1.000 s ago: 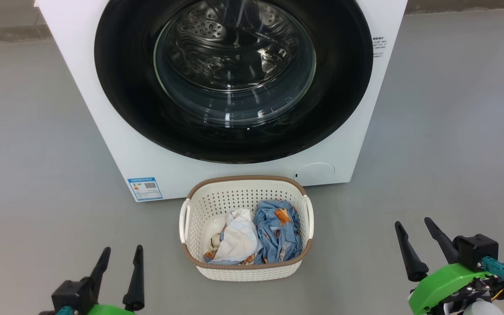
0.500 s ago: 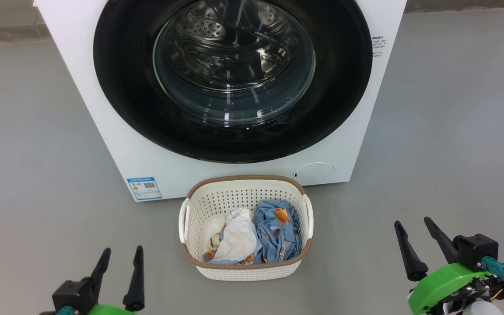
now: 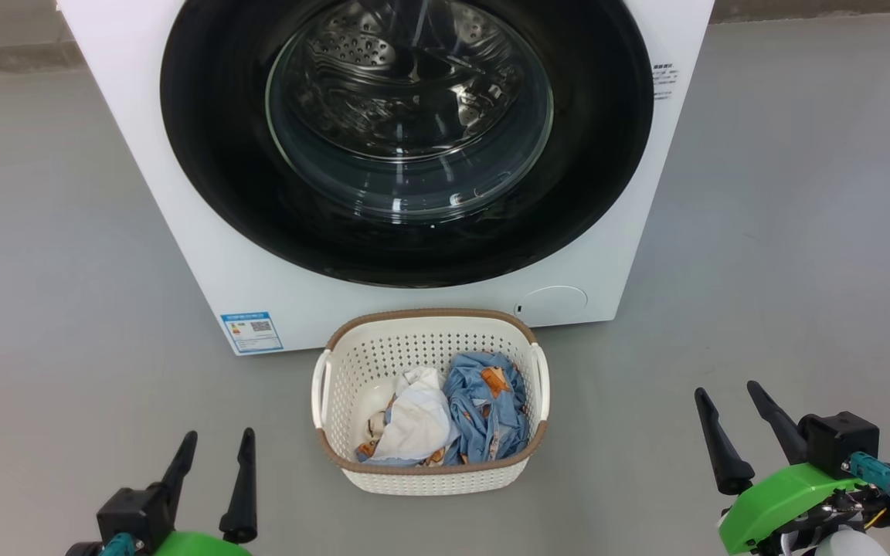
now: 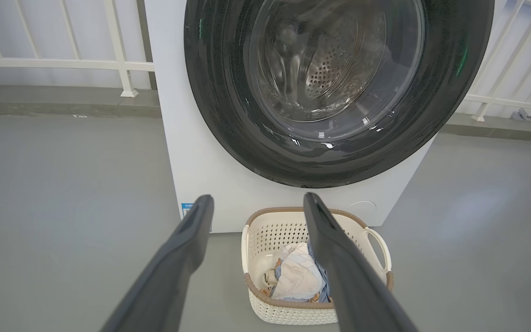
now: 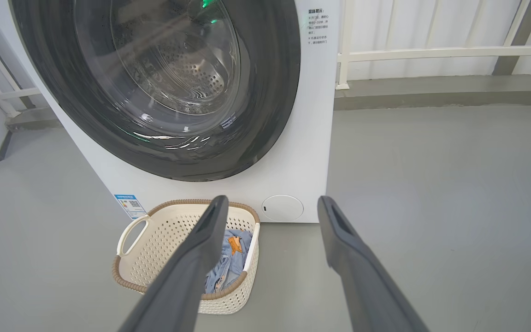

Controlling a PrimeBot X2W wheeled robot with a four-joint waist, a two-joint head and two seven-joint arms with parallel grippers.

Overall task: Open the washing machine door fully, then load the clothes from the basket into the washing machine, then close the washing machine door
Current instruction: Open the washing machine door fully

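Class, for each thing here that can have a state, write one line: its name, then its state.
washing machine door, slightly ajar
basket, upright, holding the clothes
clothes, crumpled in the basket
left end effector, open, empty
right end effector, open, empty
service flap, shut

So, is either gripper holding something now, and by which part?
Nothing is held: the left gripper and the right gripper both stand open and empty.
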